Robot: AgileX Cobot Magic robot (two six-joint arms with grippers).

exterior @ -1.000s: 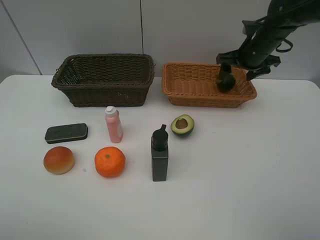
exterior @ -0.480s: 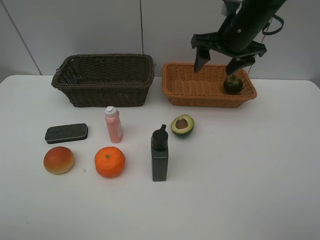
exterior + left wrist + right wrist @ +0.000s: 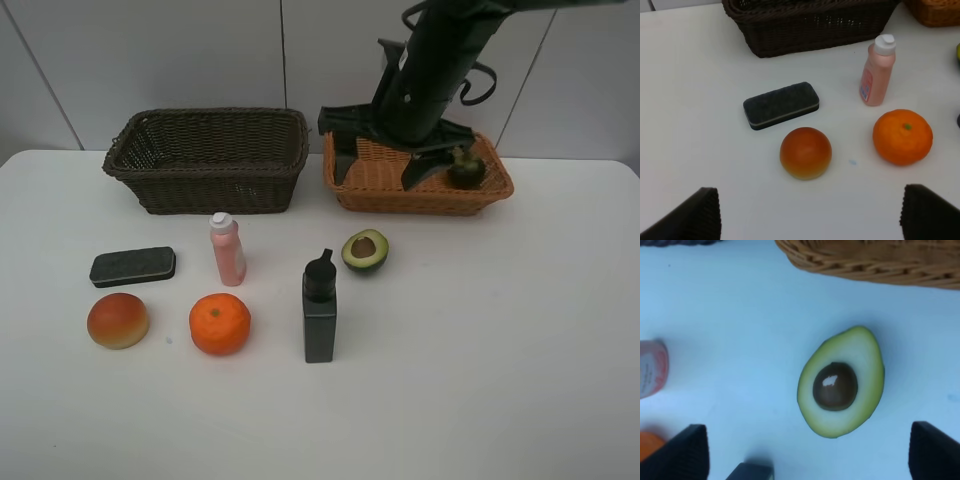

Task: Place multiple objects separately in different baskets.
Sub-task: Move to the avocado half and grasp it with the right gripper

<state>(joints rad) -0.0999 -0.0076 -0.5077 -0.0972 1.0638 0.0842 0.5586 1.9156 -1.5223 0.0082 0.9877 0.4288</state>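
On the white table lie a halved avocado, a black bottle, a pink bottle, an orange, a peach-coloured round fruit and a dark eraser block. A dark mangosteen rests in the light tan basket. My right gripper hangs open over that basket's front left, above the avocado. My left gripper is open and empty, on the near side of the peach fruit.
The dark brown basket stands at the back left with nothing showing inside it. The tan basket's rim lies just beyond the avocado. A grey panelled wall closes off the back of the table.
My right gripper let go of the mangosteen in the tan basket, then swung left and toward the basket's front. The left arm has not moved.
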